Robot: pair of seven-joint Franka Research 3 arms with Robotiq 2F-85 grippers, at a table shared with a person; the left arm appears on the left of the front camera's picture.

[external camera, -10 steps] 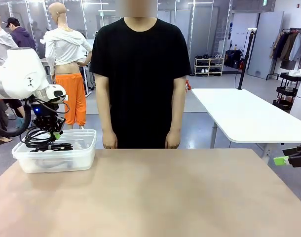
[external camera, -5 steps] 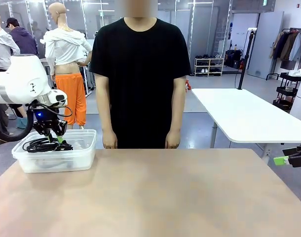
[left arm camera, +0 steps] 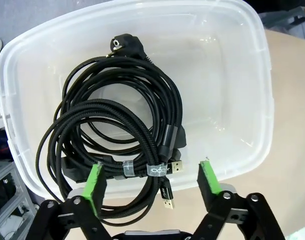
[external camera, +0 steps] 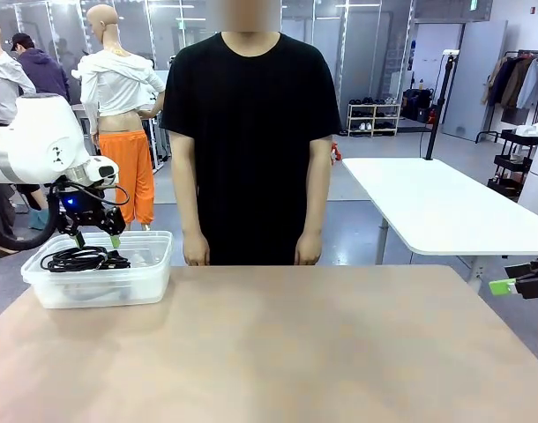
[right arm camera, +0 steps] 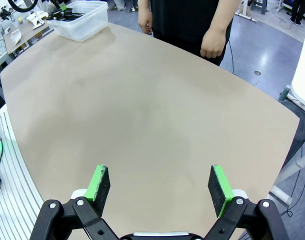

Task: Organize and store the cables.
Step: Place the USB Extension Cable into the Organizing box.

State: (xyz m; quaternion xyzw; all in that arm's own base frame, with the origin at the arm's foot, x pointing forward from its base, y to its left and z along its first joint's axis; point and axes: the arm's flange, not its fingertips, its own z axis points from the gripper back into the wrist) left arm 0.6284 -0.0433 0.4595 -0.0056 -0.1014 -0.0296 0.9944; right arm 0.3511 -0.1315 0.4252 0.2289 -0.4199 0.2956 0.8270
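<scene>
left wrist view: left hand (left arm camera: 151,181) spread above coiled black cables (left arm camera: 120,135) (braided) in translucent rounded bin (left arm camera: 242,75); right hand (right arm camera: 159,186) spread.

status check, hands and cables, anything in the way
Left hand open above the bin, holding nothing. Right hand open over bare table. Cables coiled in the bin. Nothing in the way.
</scene>
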